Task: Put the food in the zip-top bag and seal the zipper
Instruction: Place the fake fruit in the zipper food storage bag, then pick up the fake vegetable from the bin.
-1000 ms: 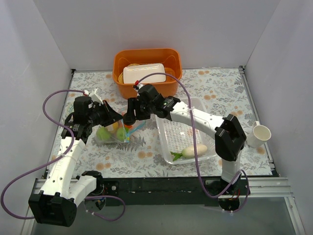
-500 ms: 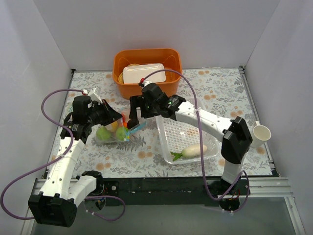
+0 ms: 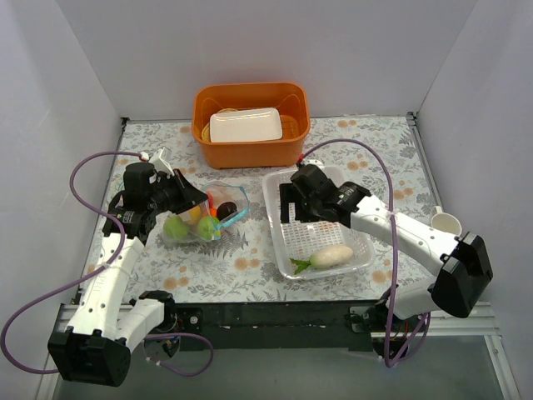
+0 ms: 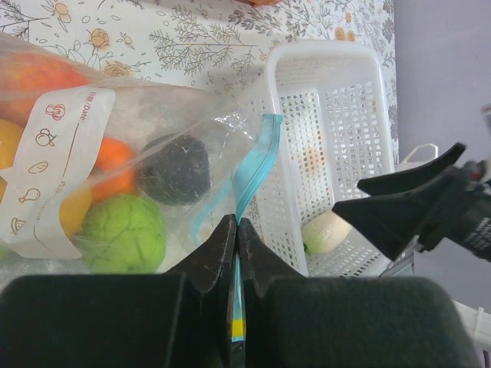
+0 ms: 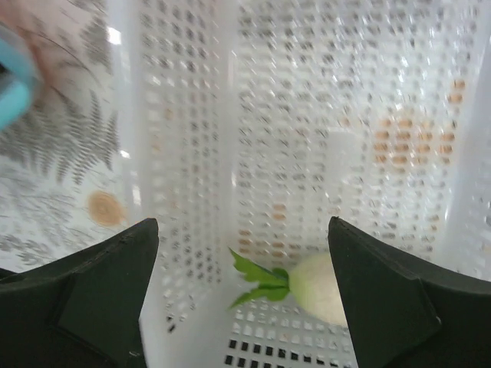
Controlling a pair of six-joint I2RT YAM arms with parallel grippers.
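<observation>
Plainly, the zip-top bag (image 3: 231,193) lies on its side at about 9 o'clock on the worktop (image 3: 375,142), with its mouth turned toward 3 o'clock and the white mesh basket (image 3: 272,217) just beside it. Through the clear plastic show a green apple (image 4: 123,234), an orange (image 4: 115,157) and a dark purple fruit (image 4: 175,170), so most of the food looks bagged. The zipper (image 4: 253,161) curls apart along the mouth and is unsealed. The left jaws are closed on nothing above the bag, clear of that teal strip at the lip. I judge they are waiting there so that another piece can go in.

The white radish (image 3: 331,256) is the one piece seen outside the bag. It lies at the 6 o'clock end of the basket, leaves toward 9 o'clock. The right jaws hang over the basket's 12 o'clock half, spread wide and holding nothing. The right wrist view shows the radish low between the two fingers (image 5: 77,284), which suits a straight descent onto it. Further out, an orange tub (image 3: 250,125) sits at 12 o'clock and a pale cup (image 3: 445,225) at the 3 o'clock edge, both well apart from the work.
</observation>
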